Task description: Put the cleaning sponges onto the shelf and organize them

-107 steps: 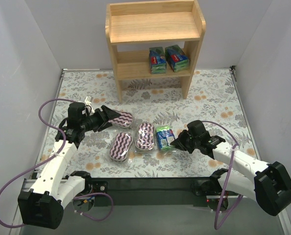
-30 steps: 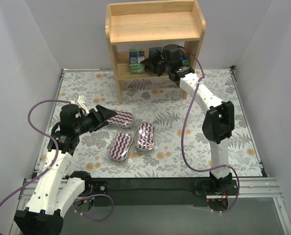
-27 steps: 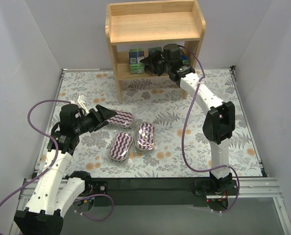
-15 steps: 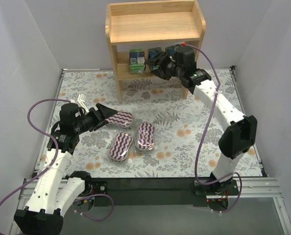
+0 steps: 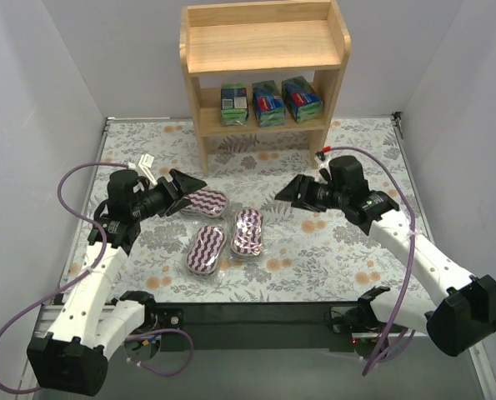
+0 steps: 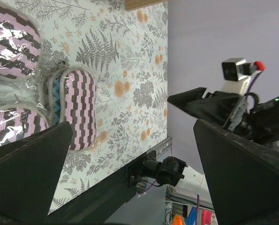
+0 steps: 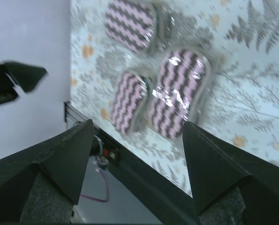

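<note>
Left gripper (image 5: pixel 187 190) has its fingers spread wide, with nothing between them. One striped pad (image 5: pixel 207 202) lies just past its tips, on the floral mat (image 5: pixel 356 250). The second pad (image 5: pixel 205 248) and third pad (image 5: pixel 247 231) lie side by side, wraps touching, beyond that first one as the left wrist camera sees them and nearer the arm bases.

Right gripper (image 5: pixel 288 190) is also spread and holds nothing. It hangs over the mat, pointing toward the left gripper. The third pad is nearest to it, ahead of its tips and slightly nearer the bases.

Three packs (image 5: pixel 268 102) stand in a row on the lower tier of the shelf (image 5: pixel 264 50), well behind both grippers and apart from them
</note>
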You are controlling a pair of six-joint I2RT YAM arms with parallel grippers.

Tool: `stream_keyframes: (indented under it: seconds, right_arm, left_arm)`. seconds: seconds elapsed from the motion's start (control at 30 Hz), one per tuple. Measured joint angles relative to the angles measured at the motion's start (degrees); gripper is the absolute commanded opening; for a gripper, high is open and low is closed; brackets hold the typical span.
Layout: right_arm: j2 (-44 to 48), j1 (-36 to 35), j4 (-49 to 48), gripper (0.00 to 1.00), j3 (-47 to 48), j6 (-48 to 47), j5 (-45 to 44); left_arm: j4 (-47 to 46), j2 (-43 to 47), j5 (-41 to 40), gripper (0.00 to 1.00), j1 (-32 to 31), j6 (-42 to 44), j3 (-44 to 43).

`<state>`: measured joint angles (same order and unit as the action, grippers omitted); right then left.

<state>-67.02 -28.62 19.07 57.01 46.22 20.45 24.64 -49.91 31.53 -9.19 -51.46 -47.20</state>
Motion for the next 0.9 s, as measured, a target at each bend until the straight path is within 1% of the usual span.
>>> stream_keyframes:
  seconds: [0.03, 0.07, 0.1, 0.17, 0.2, 0.23, 0.3, 0.33, 0.43, 0.47, 0.5, 0.53, 0.67, 0.9]
  right_arm:
    - [0.98, 0.0, 0.94, 0.71, -1.81, -1.01, 0.42]
    - [2.16, 0.0, 1.9, 0.71, -4.0, -2.21, 0.74]
    - [3.39, -0.02, 3.06, 0.71, -6.14, -3.32, 0.98]
    - [5.79, -0.07, 5.57, 0.71, -9.79, -4.9, 1.14]
    - [7.19, -0.17, 6.23, 0.71, -11.5, -5.42, 1.11]
    - [8.59, -0.31, 7.08, 0.71, -12.94, -5.77, 1.11]
    - [11.19, -0.33, 8.17, 0.71, -15.19, -6.16, 1.09]
    - [12.24, -0.33, 8.48, 0.71, -15.98, -6.23, 1.07]
    - [13.81, -0.37, 9.44, 0.71, -16.65, -6.38, 0.92]
    - [14.03, -0.37, 9.53, 0.71, -16.65, -6.49, 0.87]
    - [14.12, -0.37, 9.62, 0.71, -16.65, -6.67, 0.7]
    - [14.14, -0.37, 9.73, 0.7, -16.65, -6.93, 0.66]
    - [14.16, -0.39, 11.06, 0.71, -16.65, -7.96, 0.46]
    - [16.46, -0.39, 11.56, 0.71, -17.86, -8.28, 0.24]
  left_arm:
    - [-0.81, -0.46, 0.9, 0.98, 0.0, -0.04, 0.37]
    - [-1.53, -1.11, 1.55, 0.95, -0.02, 0.02, 0.68]
    - [-2.01, -1.95, 2.12, 0.89, -0.09, 0.2, 0.85]
    - [-2.45, -4.04, 2.19, 0.84, -1.01, 1.53, 0.81]
    - [-1.92, -5.44, 2.03, 0.77, -1.95, 2.73, 0.39]
    - [-1.05, -7.3, 1.57, 0.73, -3.34, 3.8, -0.44]
    - [1.16, -12.39, -0.39, 0.6, -6.36, 6.56, -3.32]
    - [2.29, -15.37, -1.51, 0.42, -9.4, 7.8, -5.07]
    - [4.81, -23.74, -5.95, 0.17, -15.93, 11.26, -9.46]
    - [5.44, -26.34, -7.43, 0.07, -17.81, 12.09, -10.49]
    - [5.99, -28.15, -8.63, 0.02, -19.21, 12.66, -11.19]
    - [6.67, -30.27, -10.1, 0.0, -20.83, 13.44, -11.87]
    - [9.09, -35.69, -14.56, 0.0, -25.7, 15.96, -12.83]
    - [11.96, -37.22, -19.19, 0.0, -30.53, 18.05, -12.81]
